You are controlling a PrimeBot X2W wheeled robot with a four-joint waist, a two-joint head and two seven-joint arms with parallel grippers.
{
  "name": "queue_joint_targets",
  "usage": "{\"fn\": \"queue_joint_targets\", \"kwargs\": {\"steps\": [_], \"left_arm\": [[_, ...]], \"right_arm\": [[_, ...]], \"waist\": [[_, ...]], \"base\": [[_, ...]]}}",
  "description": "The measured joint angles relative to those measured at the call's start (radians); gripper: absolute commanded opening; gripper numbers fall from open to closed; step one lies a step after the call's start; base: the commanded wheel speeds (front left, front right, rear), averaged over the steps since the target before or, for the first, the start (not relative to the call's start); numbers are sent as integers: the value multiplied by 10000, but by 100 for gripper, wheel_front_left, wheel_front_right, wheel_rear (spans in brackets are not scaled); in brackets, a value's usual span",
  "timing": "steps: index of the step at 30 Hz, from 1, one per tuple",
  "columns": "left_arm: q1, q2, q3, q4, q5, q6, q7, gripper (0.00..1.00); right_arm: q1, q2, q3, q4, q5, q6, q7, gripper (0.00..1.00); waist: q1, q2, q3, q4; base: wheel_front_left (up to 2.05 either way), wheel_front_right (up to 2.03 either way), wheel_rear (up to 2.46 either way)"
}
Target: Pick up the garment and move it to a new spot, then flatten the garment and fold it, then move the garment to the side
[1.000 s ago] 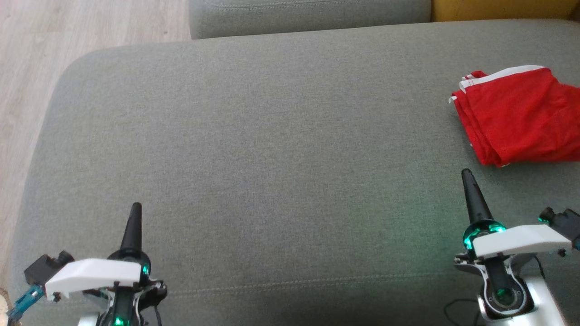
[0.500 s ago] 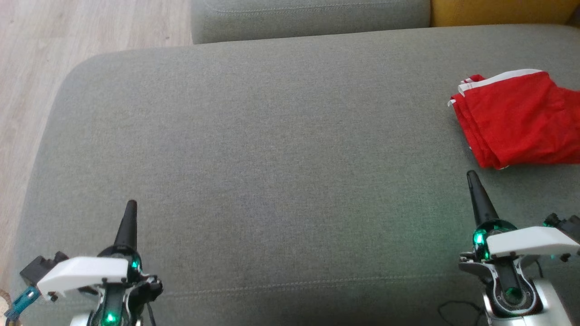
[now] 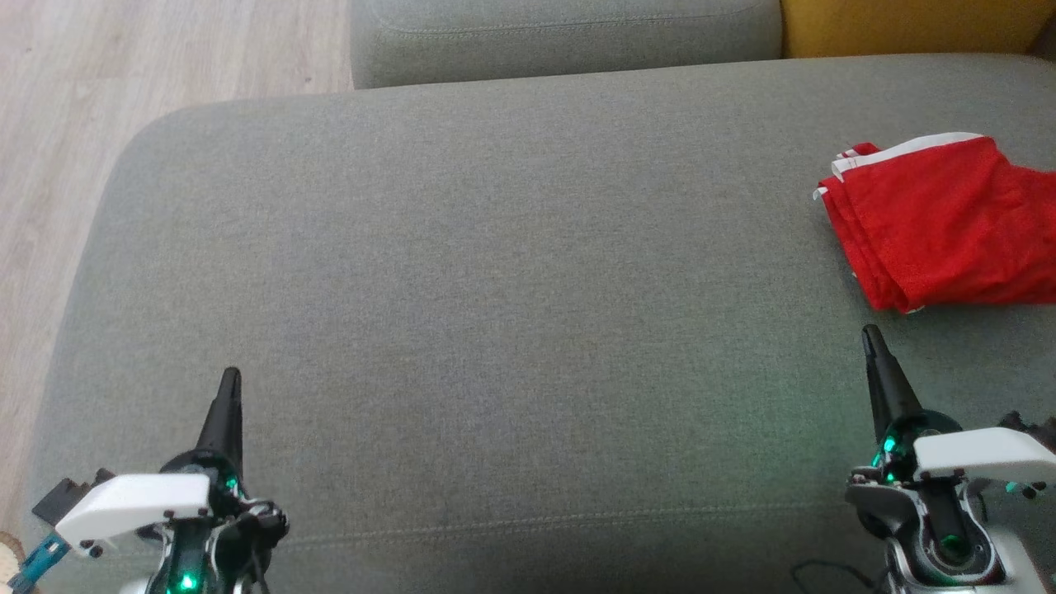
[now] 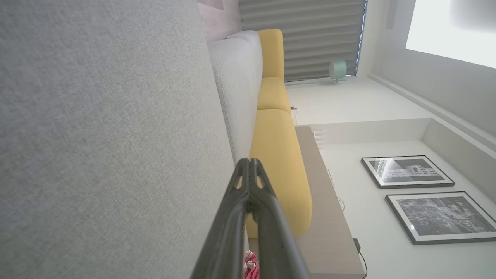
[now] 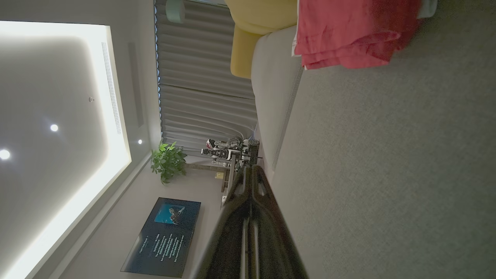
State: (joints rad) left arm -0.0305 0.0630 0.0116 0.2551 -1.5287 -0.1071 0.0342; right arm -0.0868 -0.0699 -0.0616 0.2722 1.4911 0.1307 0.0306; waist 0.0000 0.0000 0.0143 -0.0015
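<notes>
Red garment [image 3: 940,223] lies folded at far right of the sofa cushion [image 3: 511,289], clear of left gripper [image 3: 228,379] and right gripper [image 3: 871,337], both clenched empty at the near edge; set-aside step looks done, probably only stowing arms left.

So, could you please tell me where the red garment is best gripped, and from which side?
I'd take the red garment at its near left corner, coming from the near side with the right gripper, which sits just short of it. The folded layers stack there, so one pinch could catch them all.
</notes>
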Motion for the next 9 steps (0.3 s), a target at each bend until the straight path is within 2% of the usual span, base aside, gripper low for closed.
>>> {"fn": "queue_joint_targets", "kwargs": {"steps": [9], "left_arm": [[-188,-2,77,96,-798,-130,278,0]], "right_arm": [[-2,2,-150,21,1066,0,303,0]], "waist": [[0,0,-90,11]], "base": [[0,0,0]]}}
